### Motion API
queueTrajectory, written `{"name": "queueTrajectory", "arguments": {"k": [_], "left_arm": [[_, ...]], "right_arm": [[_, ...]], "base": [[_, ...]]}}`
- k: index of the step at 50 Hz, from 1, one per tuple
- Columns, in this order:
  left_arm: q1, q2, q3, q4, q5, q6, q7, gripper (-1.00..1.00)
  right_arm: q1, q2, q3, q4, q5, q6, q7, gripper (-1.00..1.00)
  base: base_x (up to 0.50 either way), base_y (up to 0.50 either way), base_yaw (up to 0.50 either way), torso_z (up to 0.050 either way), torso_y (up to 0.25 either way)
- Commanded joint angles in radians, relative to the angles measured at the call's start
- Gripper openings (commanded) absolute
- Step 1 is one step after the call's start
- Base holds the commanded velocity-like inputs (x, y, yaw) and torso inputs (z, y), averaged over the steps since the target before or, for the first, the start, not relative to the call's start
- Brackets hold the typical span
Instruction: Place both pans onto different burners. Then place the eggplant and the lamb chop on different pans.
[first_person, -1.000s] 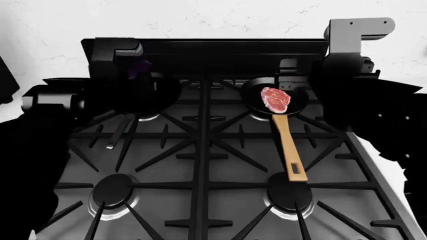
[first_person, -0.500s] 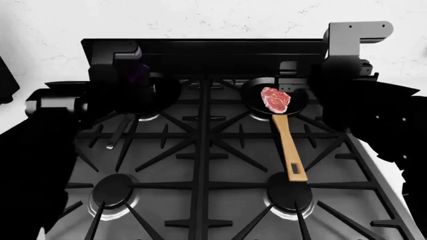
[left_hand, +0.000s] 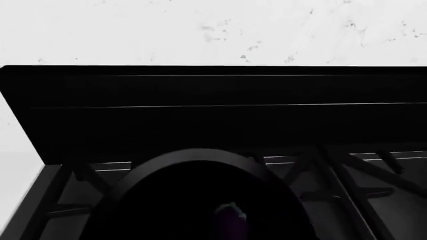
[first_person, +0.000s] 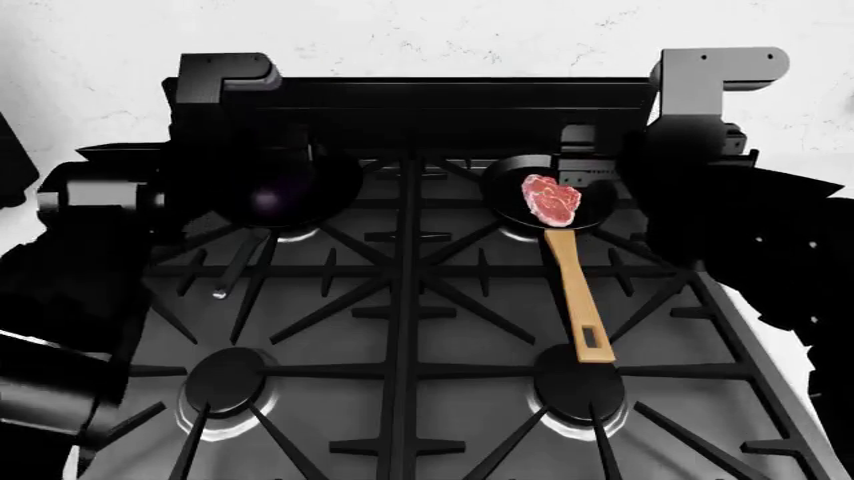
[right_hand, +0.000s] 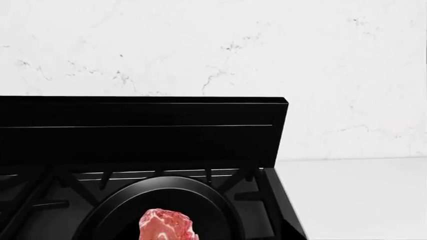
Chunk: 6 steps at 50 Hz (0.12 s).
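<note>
Surface: black gas stove (first_person: 400, 330) with cast-iron grates, white marbled wall behind.
Flat pan (first_person: 287, 190): rear-left burner; eggplant (first_person: 271, 198) lies inside.
Wooden-handled pan (first_person: 514, 195): rear-right burner; lamb chop (first_person: 551, 199) lies inside.
Left gripper (first_person: 220, 85): above the flat pan's far side; jaw state indeterminable.
Right gripper (first_person: 714, 75): beside the wooden-handled pan, raised; jaw state indeterminable.

Both dark arms (first_person: 80, 260) raised, claws indistinct.
</note>
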Motion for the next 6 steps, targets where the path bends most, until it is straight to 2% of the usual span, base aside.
{"name": "queueTrajectory", "arguments": {"k": [1, 6], "left_arm": [[0.095, -0.114, -0.084, 0.364, -0.037, -0.146, -0.115, 1.0], [0.155, -0.176, -0.114, 0.561, -0.096, -0.217, -0.184, 1.0]], "right_arm": [[-0.009, 0.014, 0.011, -0.027, 0.016, 0.001, 0.011, 1.0], [-0.016, 0.024, 0.019, -0.045, 0.026, 0.002, 0.021, 1.0]], "base": [[0.0, 0.0, 0.0, 0.0, 0.0], [0.0, 0.0, 0.0, 0.0, 0.0]]}}
